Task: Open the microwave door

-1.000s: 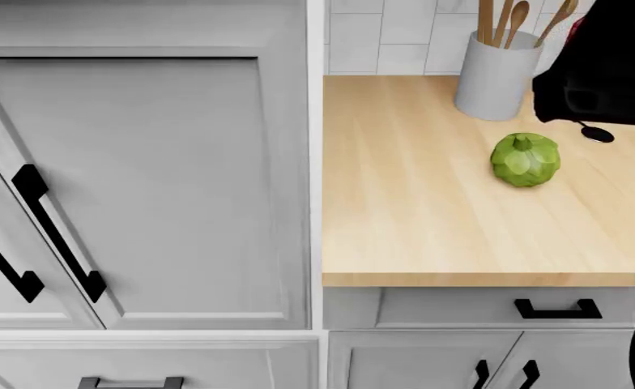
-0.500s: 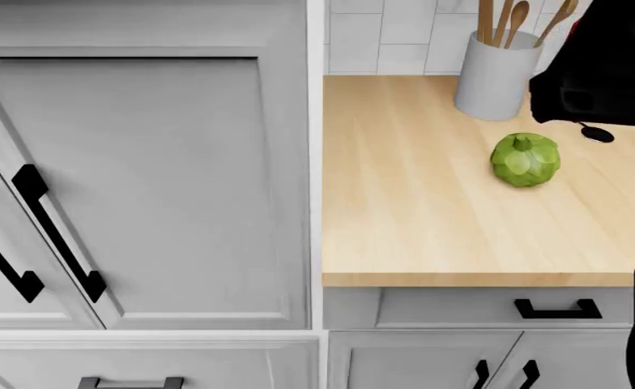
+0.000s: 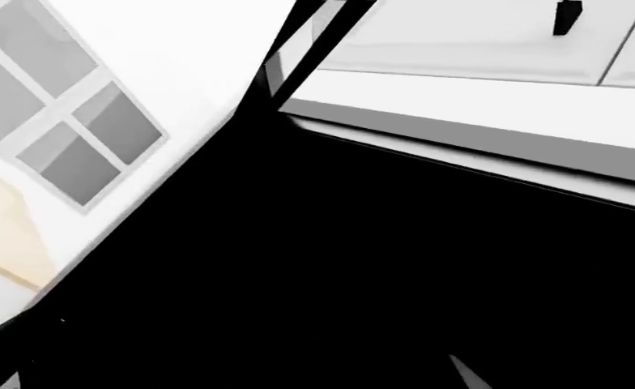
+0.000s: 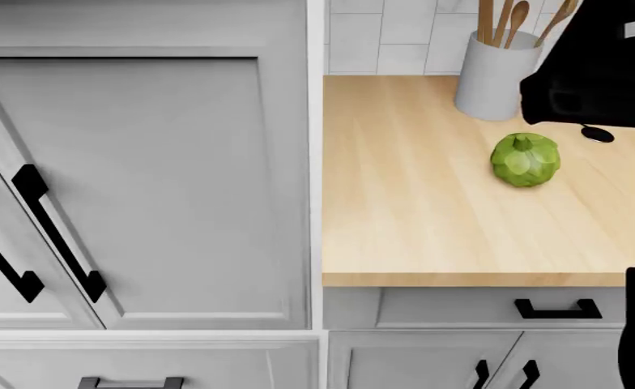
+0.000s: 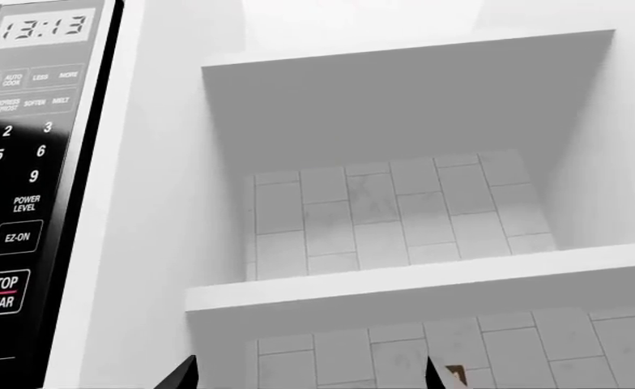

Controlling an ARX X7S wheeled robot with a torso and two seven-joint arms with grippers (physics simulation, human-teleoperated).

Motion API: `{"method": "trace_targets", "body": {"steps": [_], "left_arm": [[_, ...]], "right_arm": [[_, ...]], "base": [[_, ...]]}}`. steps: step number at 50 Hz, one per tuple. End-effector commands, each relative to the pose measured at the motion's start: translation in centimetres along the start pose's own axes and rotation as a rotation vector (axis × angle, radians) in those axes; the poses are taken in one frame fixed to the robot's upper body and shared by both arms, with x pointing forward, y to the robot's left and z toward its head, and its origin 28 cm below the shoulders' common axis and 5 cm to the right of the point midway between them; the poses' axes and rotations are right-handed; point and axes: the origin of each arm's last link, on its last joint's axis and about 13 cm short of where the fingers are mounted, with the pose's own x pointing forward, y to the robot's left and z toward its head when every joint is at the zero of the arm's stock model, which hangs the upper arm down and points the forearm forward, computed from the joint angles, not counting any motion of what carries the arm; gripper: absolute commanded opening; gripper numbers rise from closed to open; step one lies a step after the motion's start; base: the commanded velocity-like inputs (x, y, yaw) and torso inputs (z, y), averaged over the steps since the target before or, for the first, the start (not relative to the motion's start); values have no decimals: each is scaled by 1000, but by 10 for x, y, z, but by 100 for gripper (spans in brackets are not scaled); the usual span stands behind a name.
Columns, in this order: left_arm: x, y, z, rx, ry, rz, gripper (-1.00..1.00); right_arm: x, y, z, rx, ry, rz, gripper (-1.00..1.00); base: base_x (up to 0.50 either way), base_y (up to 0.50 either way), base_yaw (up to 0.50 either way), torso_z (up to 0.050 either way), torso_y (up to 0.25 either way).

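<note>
Black bulk of the right arm (image 4: 598,65) at the far right of the head view, edged slightly further left over the tabletop (image 4: 426,211) than a second ago, now crowding the white utensil crock (image 4: 496,77) and hanging just beyond the green artichoke (image 4: 525,160). Neither of those two disturbed. Judged a slow creep toward the target, not yet a contact: door untouched, task barely begun.

Microwave (image 5: 26,162) absent from the head view; seen only through the right wrist camera, mounted beside white open shelves (image 5: 426,284) backed with tile, so probably above the tabletop. Only the dark keypad strip showing: clock digits above, number keys below, STOP/CLEAR lowest. Front face turned toward the wrist camera, lettering upright, long axis of the strip vertical. Door and any handle out of frame, so hinge side impossible to tell.

Right pincer (image 5: 312,381) released: two fingertips (image 5: 182,377) poking in apart, nothing between them, aimed at the shelf wall and not at the appliance. Needs swinging across toward the door.

Left pincer lost in blackness in its own wrist view; state impossible to tell.
</note>
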Motion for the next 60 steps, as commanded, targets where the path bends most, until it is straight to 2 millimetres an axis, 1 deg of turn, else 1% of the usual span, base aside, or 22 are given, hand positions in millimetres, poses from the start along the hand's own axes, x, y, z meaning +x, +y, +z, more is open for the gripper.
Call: {"method": "trace_targets", "body": {"steps": [1,10,20,26,36,44,51,60], "left_arm": [[1,23,-5,47,-14,48,100],[8,41,-5,118,-38,84,100],[18,72,-7,229,-72,154,100],[19,92,-7,281,-90,185,100],[21,125,1,343,-118,242,100],[26,143,10,380,-141,280,100],[32,159,16,428,-154,313,100],[42,190,22,530,-139,353,100]], "right_arm": [[0,0,-1,3,1,0,100],[1,1,-1,9,2,1,100],[1,2,-1,11,2,4,100],[1,2,-2,12,3,5,100],[1,3,-2,15,4,9,100],[1,5,-2,13,4,14,100],[1,6,-2,14,5,18,100],[0,7,-1,10,3,20,100]], "base": [[0,0,0,0,0],[0,0,0,0,0],[0,0,0,0,0],[0,0,0,0,0],[0,0,0,0,0],[0,0,0,0,0],[0,0,0,0,0],[0,0,0,0,0]]}}
